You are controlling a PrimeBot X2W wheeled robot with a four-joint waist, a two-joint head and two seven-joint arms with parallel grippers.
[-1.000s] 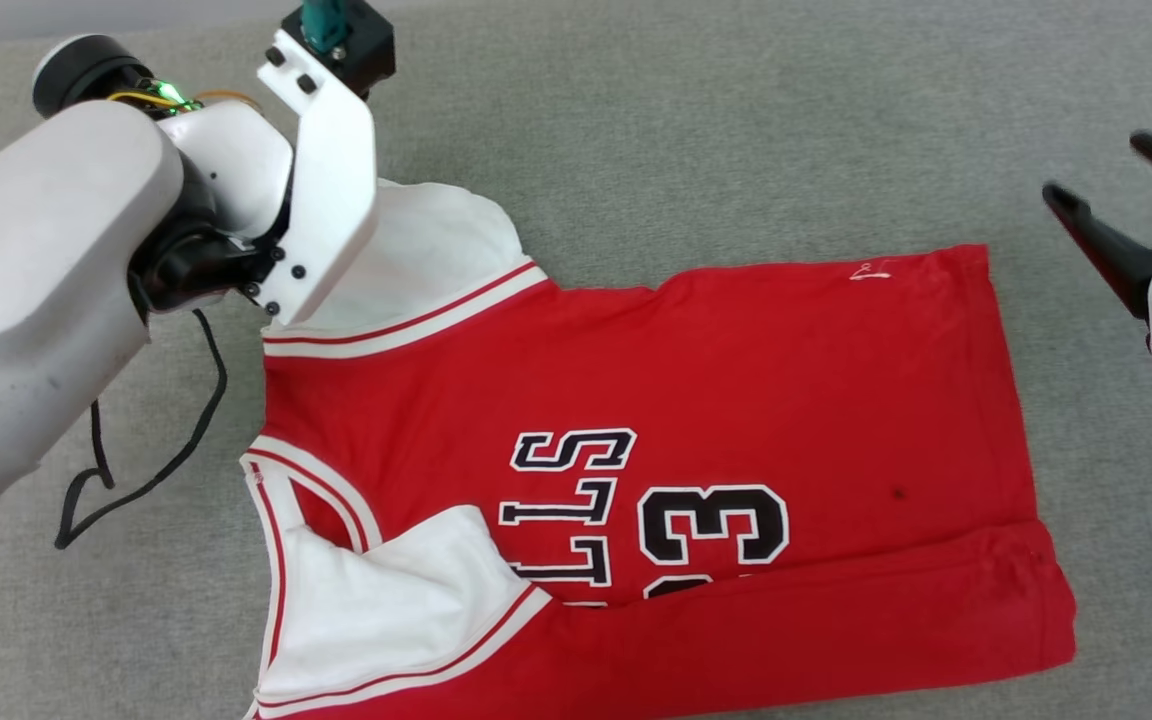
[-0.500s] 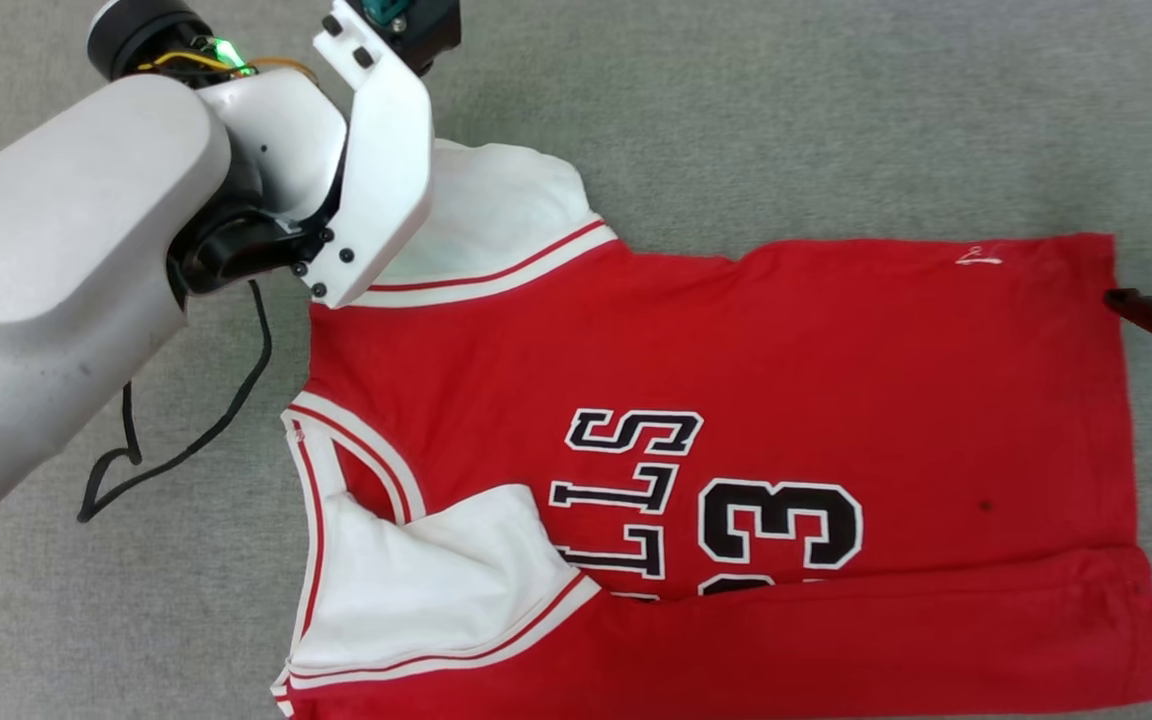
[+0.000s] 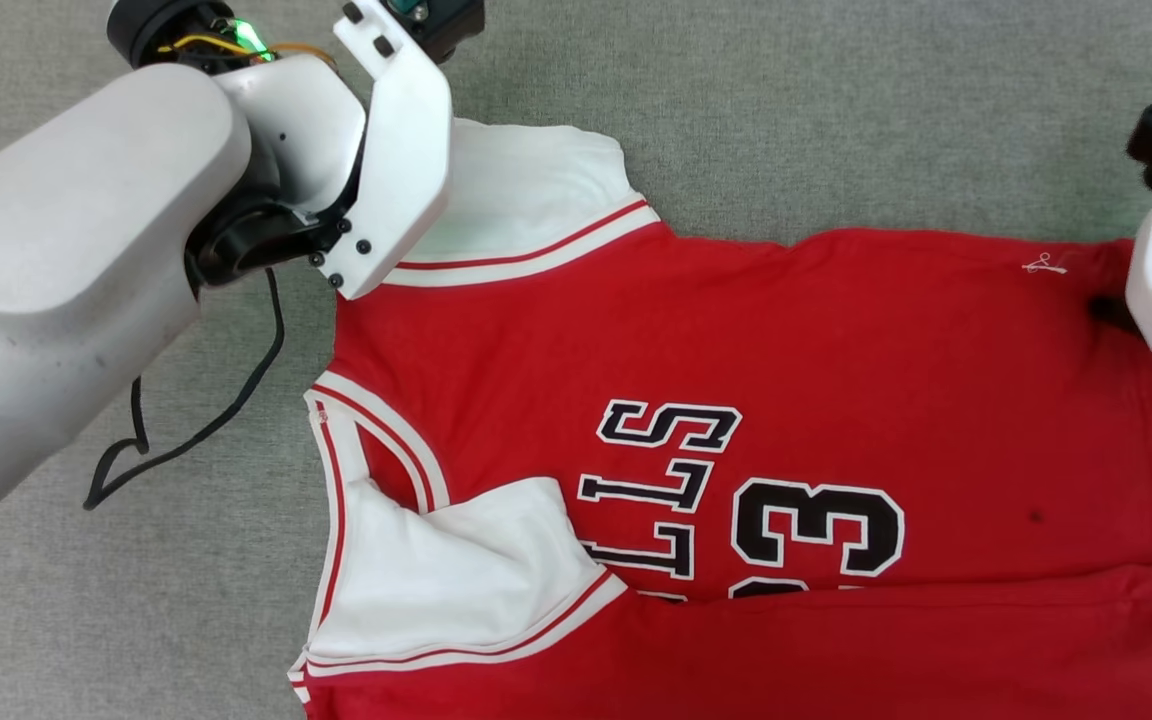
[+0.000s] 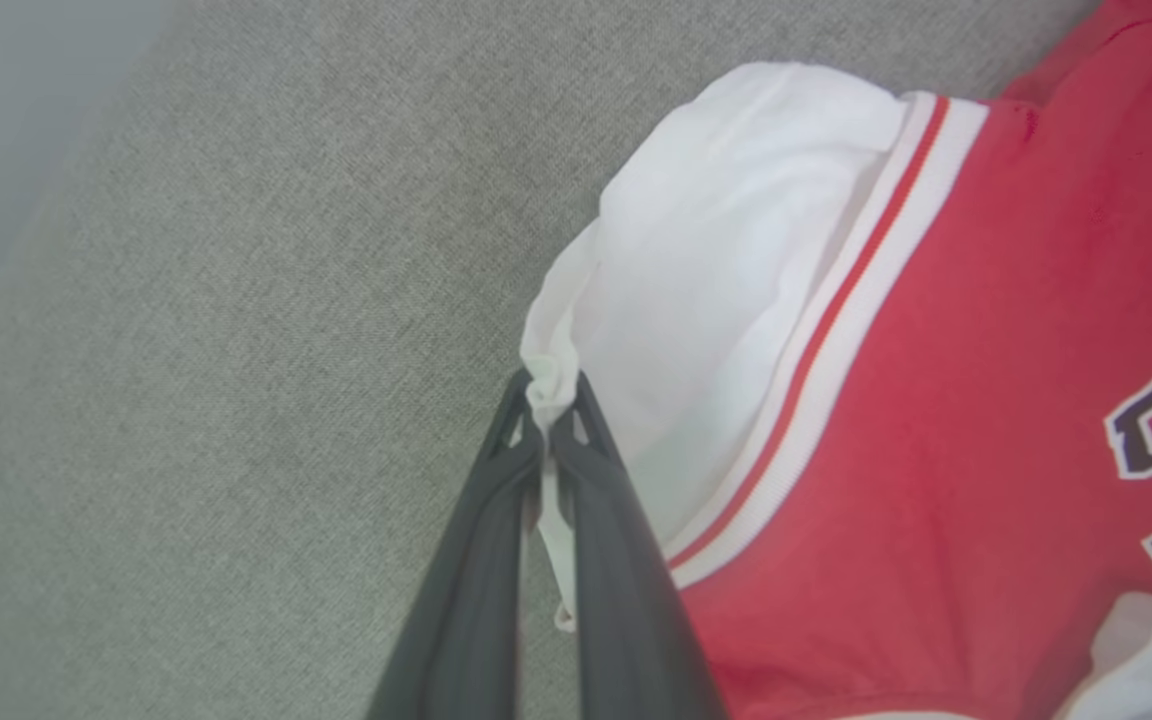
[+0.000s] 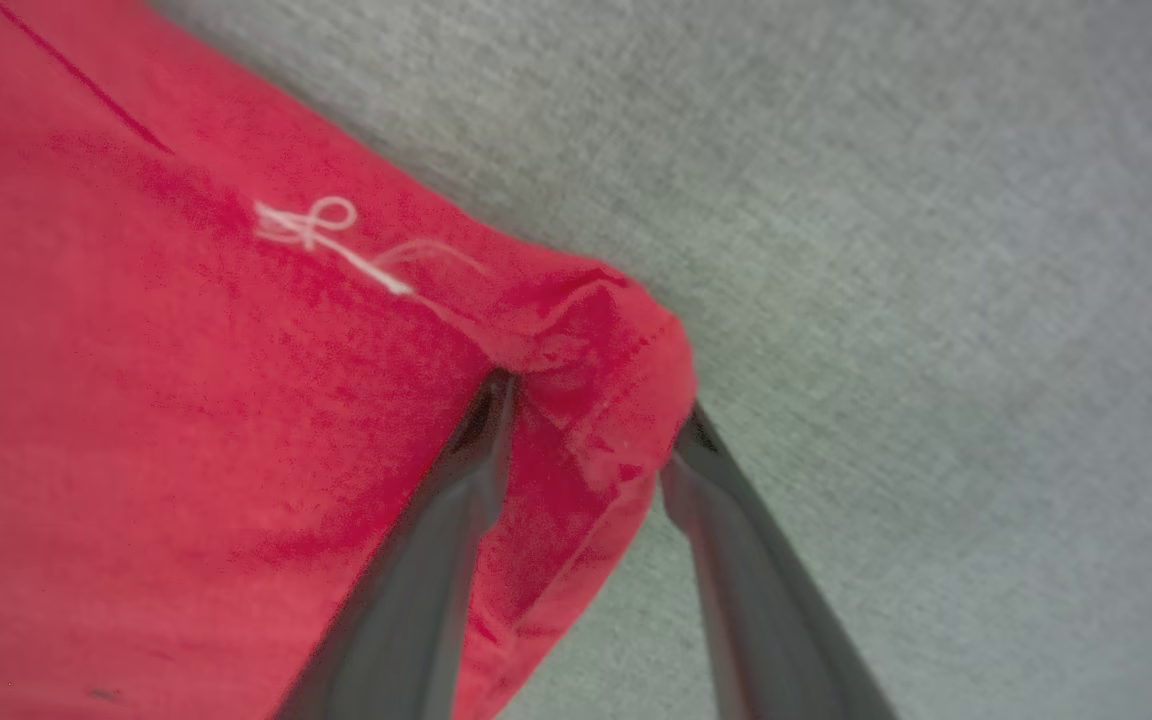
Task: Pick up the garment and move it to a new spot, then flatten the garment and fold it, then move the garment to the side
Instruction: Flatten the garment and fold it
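Your left tool (image 4: 548, 400) is pinched tight on the edge of the white sleeve (image 4: 716, 250). Your right tool (image 5: 596, 400) has jaws apart, straddling the red hem corner (image 5: 626, 330). The garment (image 3: 736, 330) lies spread on the grey fabric surface (image 3: 836, 100), lettering up.

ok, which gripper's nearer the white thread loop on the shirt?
Right. The right gripper straddles the garment hem corner beside the loop; left gripper pinches the far white sleeve.

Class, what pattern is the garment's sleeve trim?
The trim is red-and-white striped; head view shows it best.
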